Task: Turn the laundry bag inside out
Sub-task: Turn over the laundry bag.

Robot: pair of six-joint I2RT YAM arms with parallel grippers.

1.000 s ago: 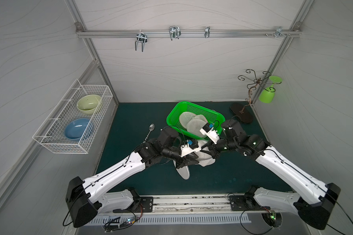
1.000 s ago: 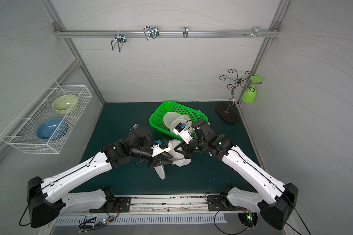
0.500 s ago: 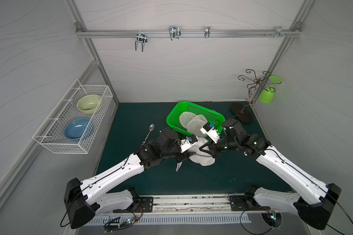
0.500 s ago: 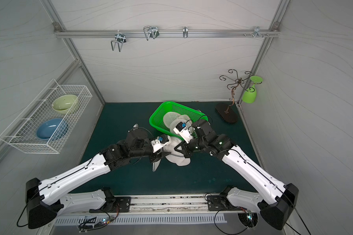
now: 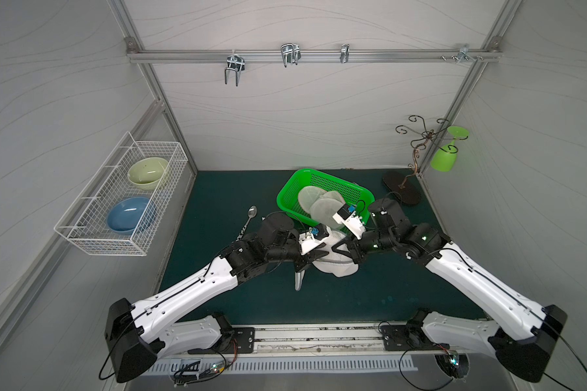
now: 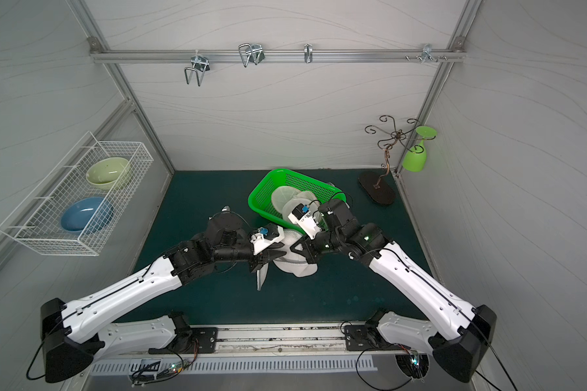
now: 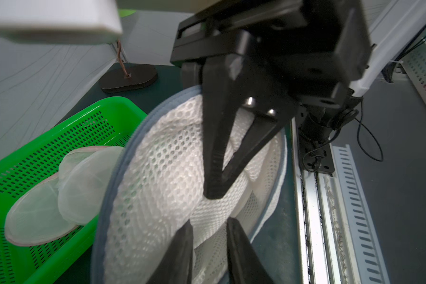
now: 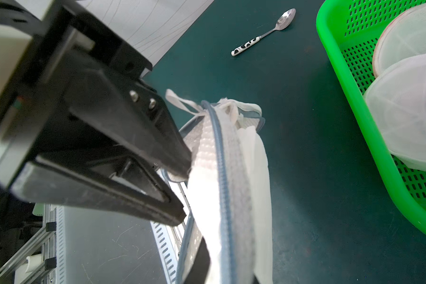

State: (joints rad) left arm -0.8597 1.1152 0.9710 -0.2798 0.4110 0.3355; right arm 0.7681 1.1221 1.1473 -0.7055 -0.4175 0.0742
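The laundry bag (image 5: 334, 265), white honeycomb mesh with a blue-grey zipper rim, hangs just above the green mat between my two grippers in both top views (image 6: 297, 265). My left gripper (image 7: 210, 236) reaches into its mouth, jaws narrowly apart with nothing pinched between them. My right gripper (image 8: 226, 270) is shut on the rim (image 8: 221, 172) from the opposite side. Its closed tips press on the inner mesh in the left wrist view. A strap (image 5: 299, 282) dangles from the bag.
A green basket (image 5: 285, 199) holding two other round mesh bags (image 5: 319, 206) stands just behind the grippers. A spoon (image 5: 251, 213) lies left of it. A wire rack (image 5: 122, 203) with two bowls hangs on the left wall. A hook stand (image 5: 400, 191) with a green glass (image 5: 446, 159) is back right.
My left gripper shifted a little toward the back and turned, its jaws still narrowly apart. The bag has stayed at about the same height. The right gripper kept its grip.
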